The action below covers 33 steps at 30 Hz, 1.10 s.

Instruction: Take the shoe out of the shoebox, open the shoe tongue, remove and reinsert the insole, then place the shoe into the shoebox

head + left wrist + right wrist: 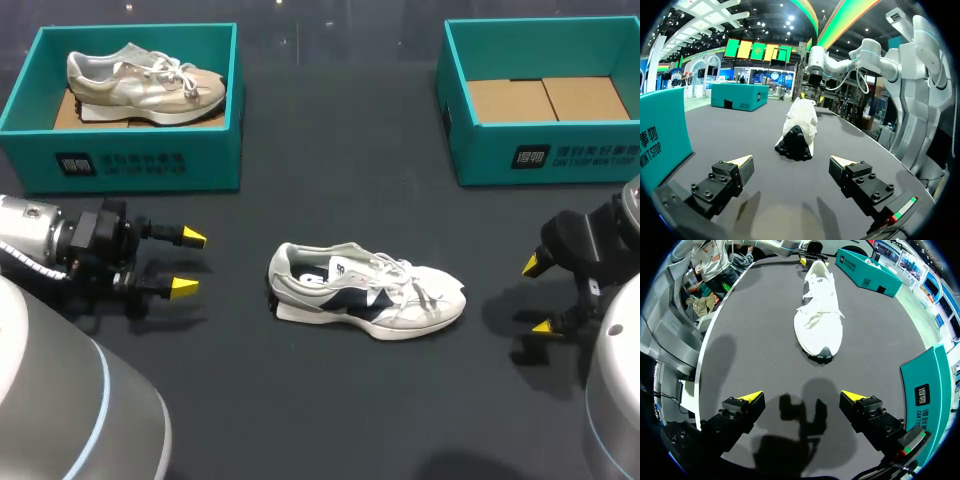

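Head view: the dark table point(330, 150) bears two teal boxes. The left shoebox point(130, 165), at 10 o'clock, holds a beige shoe point(145, 85). The right shoebox point(560, 160), at 2 o'clock, shows a cardboard floor point(545, 100). The white shoe point(365, 290), with navy panels, stands on its sole at table centre, outside both boxes, toe toward 3 o'clock. The left gripper point(190, 262) sits at its 9 o'clock and the right gripper point(537, 296) at its 3 o'clock. Both claws are released, fingers spread, grasping nothing, apart from the shoe.
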Available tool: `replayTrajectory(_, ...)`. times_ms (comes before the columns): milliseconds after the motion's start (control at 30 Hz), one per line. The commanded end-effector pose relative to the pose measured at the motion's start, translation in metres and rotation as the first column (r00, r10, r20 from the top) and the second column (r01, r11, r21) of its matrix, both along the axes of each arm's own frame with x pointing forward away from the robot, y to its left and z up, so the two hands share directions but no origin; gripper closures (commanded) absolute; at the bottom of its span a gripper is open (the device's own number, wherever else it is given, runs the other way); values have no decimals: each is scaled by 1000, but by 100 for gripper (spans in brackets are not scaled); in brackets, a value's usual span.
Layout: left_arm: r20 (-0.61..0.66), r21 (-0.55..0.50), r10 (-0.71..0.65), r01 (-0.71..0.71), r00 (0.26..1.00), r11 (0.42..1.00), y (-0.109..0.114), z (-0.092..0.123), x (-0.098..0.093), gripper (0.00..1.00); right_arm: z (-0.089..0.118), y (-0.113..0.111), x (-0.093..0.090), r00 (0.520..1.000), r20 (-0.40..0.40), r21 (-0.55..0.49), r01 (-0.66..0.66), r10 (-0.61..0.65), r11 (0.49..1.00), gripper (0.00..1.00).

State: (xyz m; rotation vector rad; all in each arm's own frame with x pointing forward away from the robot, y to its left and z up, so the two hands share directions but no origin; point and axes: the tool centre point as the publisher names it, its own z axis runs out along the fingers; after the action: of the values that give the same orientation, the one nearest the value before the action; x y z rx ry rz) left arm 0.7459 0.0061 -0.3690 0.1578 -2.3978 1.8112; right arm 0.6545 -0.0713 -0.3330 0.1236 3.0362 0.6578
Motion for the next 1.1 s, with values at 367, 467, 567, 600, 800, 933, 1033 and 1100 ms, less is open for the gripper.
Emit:
replayTrajectory(367,59,-11,-15,15,998,1000,-15,-16,4,0,1,0,-2,1000,2,-2,1,-1,1000,0)
replayTrajectory(467,25,-23,-77,78,997,997,-27,-16,-3,0,1,0,-2,1000,2,-2,1,-1,1000,0)
replayTrajectory(567,12,-25,-99,99,995,995,-31,-15,-5,0,1,0,-2,1000,2,-2,1,-1,1000,0)
replayTrajectory(600,12,-25,-99,99,995,995,-31,-15,-5,0,1,0,-2,1000,2,-2,1,-1,1000,0)
replayTrajectory(800,12,-25,-99,99,995,995,-31,-15,-5,0,1,0,-2,1000,2,-2,1,-1,1000,0)
replayTrajectory(933,28,-26,-99,99,995,995,-33,-18,-5,0,1,0,-2,1000,2,-2,1,-1,1000,0)
replayTrajectory(1033,51,-48,-68,70,996,996,-42,-21,-3,0,1,0,-2,1000,2,-2,1,-1,1000,0)
replayTrajectory(1100,63,-57,-43,47,997,997,-49,-23,-3,0,1,0,-2,1000,2,-2,1,-1,1000,0)
